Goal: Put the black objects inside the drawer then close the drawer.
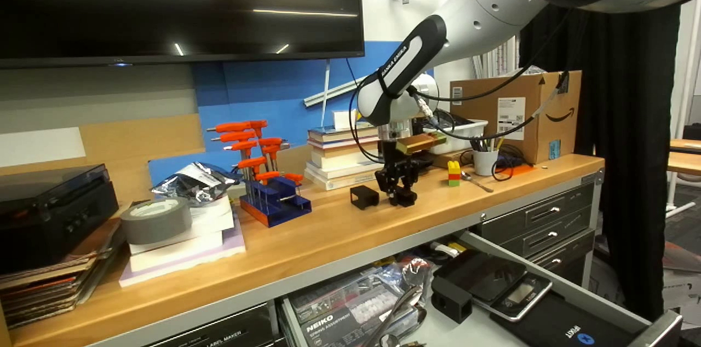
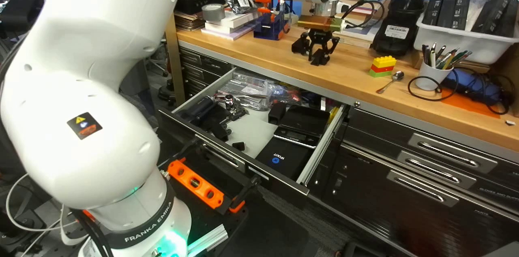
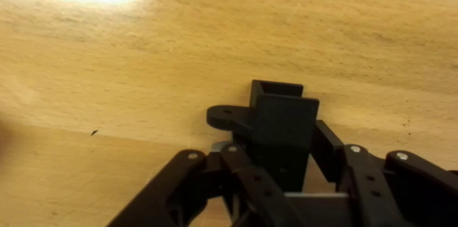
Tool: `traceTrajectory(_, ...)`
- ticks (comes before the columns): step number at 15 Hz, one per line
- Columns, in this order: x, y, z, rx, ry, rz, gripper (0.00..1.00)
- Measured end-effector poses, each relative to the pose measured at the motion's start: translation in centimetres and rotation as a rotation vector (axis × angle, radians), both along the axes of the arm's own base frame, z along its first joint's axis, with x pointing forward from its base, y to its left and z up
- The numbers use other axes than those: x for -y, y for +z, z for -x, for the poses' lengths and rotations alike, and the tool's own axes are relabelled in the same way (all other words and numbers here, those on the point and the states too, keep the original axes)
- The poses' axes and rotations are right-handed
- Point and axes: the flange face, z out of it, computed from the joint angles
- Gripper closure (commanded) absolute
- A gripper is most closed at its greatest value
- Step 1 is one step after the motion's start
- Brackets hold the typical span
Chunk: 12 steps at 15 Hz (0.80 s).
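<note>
Firstly, one lugged block (image 3: 286, 123), all black, gripped between the fingers (image 3: 327, 151) of the tool (image 3: 282, 148): tool clamped on it, low over the bench (image 1: 323, 243); contact of block with surface not clear. Just beside the tool, standing on the bench, one hollow block (image 1: 364, 197), black, open side in sight. Below, under the bench edge, one drawer (image 2: 256, 127), grey, pulled well out. Inside it: a third block (image 1: 455, 304), also black, next to the scale (image 1: 523, 298); one smaller piece (image 2: 238, 146), black, near the drawer front; one black case (image 2: 288, 152), marked IFIXIT; one spring box (image 1: 339, 318), marked NEIKO; several clear bags (image 1: 413, 271), crumpled.

Further along the bench: stacked bricks (image 2: 382, 66) in yellow, red and green; one spoon (image 2: 397, 76), lying just beside; one white cup (image 2: 432, 78) of pens (image 2: 440, 57); at the end, one cardboard box (image 1: 512, 109). Behind the tool, books (image 1: 340, 163) in a stack. Along the opposite stretch: hex keys (image 1: 239, 137), red-handled, standing in a blue rack (image 1: 276, 204); one roll of tape (image 1: 157, 226), grey, flat on a pale pile (image 1: 181, 251). Above: one screen (image 1: 181, 13).
</note>
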Motion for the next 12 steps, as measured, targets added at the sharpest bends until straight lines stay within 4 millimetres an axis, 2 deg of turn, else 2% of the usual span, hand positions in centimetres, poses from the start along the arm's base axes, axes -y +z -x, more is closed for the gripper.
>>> traceTrajectory(1,0.0,0.1,0.0,-0.003,-0.001,0.0,0.87)
traceTrajectory(2,-0.1,0.1,0.0,-0.006,-0.001,0.0,0.81)
traceTrajectory(7,-0.3,0.3,0.8,-0.044,-0.001,0.0,0.8)
traceTrajectory(9,-0.5,0.5,2.0,-0.065,0.002,-0.001,0.8)
traceTrajectory(12,-0.9,1.6,4.9,-0.095,-0.012,-0.001,0.8)
